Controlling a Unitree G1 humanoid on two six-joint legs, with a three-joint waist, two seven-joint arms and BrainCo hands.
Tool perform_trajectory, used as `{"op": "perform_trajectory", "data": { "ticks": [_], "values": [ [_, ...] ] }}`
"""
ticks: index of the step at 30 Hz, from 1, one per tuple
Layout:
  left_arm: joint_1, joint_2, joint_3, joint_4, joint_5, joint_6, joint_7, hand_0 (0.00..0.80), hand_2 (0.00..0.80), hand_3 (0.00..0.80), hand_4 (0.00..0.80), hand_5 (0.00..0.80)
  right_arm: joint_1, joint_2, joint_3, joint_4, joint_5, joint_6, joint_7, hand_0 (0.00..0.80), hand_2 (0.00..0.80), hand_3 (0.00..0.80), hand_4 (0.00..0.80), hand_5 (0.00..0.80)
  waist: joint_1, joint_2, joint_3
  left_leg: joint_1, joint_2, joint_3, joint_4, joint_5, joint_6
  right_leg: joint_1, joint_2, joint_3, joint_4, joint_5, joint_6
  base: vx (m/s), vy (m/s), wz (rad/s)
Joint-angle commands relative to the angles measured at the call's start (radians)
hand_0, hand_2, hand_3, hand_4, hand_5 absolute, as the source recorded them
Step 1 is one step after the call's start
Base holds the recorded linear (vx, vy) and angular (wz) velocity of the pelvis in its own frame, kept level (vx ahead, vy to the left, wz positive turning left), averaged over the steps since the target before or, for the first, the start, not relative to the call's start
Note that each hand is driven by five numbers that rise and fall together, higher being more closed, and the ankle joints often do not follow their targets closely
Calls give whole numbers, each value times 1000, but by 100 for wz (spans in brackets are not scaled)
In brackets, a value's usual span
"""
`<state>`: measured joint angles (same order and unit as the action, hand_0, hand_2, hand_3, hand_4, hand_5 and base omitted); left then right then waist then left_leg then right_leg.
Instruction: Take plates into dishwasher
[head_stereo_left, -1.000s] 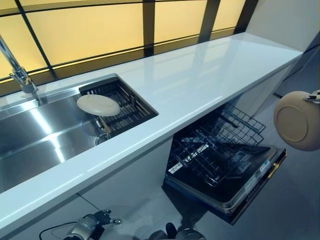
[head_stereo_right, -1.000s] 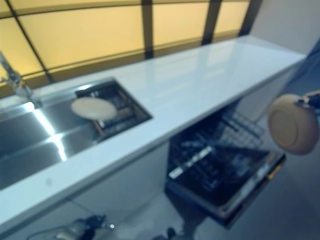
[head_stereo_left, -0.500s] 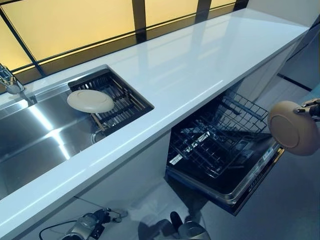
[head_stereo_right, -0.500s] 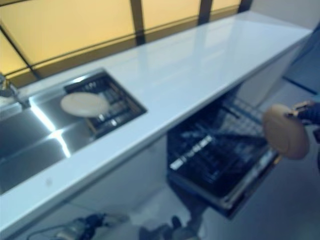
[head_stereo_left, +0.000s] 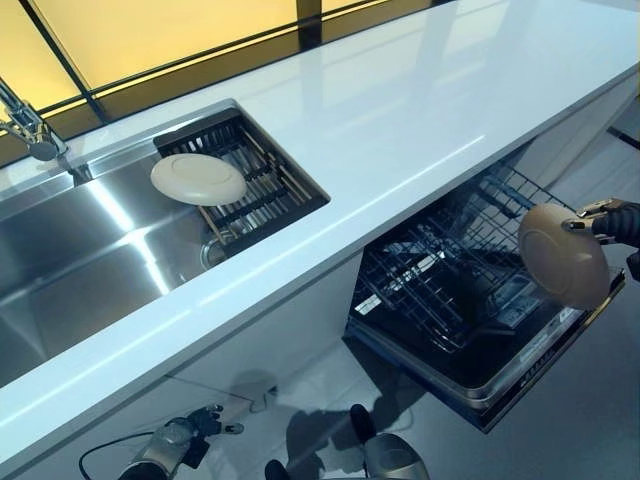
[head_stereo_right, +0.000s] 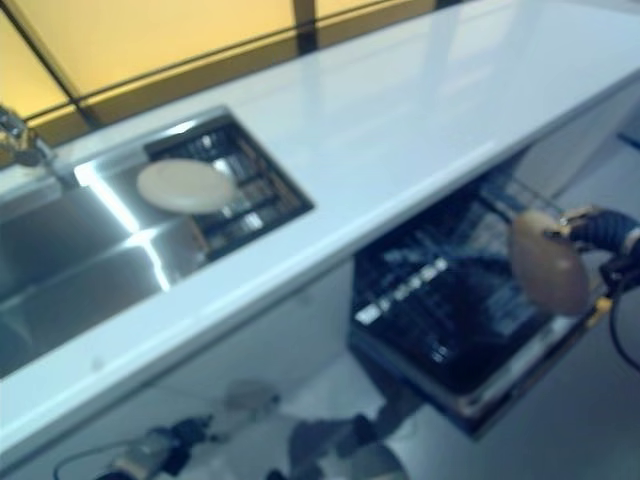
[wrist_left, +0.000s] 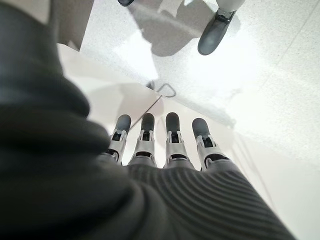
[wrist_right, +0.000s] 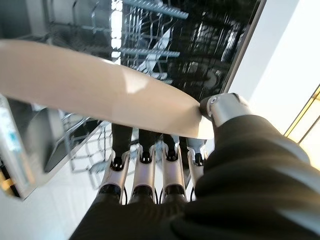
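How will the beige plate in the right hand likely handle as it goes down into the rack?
The plate looks rigid and holds its shape, so it probably won't flex. Its glossy surface may be slippery, and the right hand pinches only its rim. Held on edge over the dishwasher rack, it could chip if dropped.

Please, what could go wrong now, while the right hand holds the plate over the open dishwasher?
1. The right hand pinches the plate only at its rim, thumb on one face and fingers on the other; it might slip and fall onto the rack.
2. The plate hangs over the rack, near its front edge; lowered here, it could strike the door or wires.
3. A second plate waits on the sink rack; the left hand hangs idle.
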<state>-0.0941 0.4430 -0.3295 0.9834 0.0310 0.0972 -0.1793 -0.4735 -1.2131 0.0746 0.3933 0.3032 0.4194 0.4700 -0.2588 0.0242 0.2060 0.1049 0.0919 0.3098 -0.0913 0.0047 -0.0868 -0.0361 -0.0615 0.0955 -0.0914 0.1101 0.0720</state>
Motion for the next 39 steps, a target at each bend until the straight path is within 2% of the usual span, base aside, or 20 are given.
{"op": "perform_trajectory", "data": {
  "ticks": [1, 19, 27, 39],
  "values": [
    [-40, 63, -1, 11, 42, -14, -16, 0, 0, 0, 0, 0, -116, 30, 28, -22, -18, -21, -26, 800, 800, 800, 800, 800, 30, -40, -27, 55, -18, -46, 23, -62, 37, -36, -42, -33, 27, 20, 82, 15, -5, 6],
    [-76, 65, -1, -40, 33, 50, -51, 0, 0, 0, 0, 0, -183, 157, 113, -57, -37, 43, -59, 800, 800, 800, 800, 800, 63, -31, -20, 54, -21, -70, 16, -53, 35, -16, -52, -50, 21, 15, 82, 3, 5, 4],
    [-94, 68, -4, -54, 27, 67, -62, 0, 0, 0, 0, 0, -202, 202, 153, -21, -53, 30, -47, 800, 800, 800, 800, 800, 77, -21, -12, 55, -22, -78, 16, -51, 34, -11, -60, -59, 19, 15, 82, -1, 0, 0],
    [-110, 67, 0, -84, 17, 97, -80, 0, 0, 0, 0, 0, -208, 246, 209, 16, -169, 7, 23, 800, 800, 800, 800, 800, 93, 1, -2, 49, -28, -92, 11, -42, 29, -3, -71, -70, 14, 13, 82, -3, 9, 3]
  ]
}}
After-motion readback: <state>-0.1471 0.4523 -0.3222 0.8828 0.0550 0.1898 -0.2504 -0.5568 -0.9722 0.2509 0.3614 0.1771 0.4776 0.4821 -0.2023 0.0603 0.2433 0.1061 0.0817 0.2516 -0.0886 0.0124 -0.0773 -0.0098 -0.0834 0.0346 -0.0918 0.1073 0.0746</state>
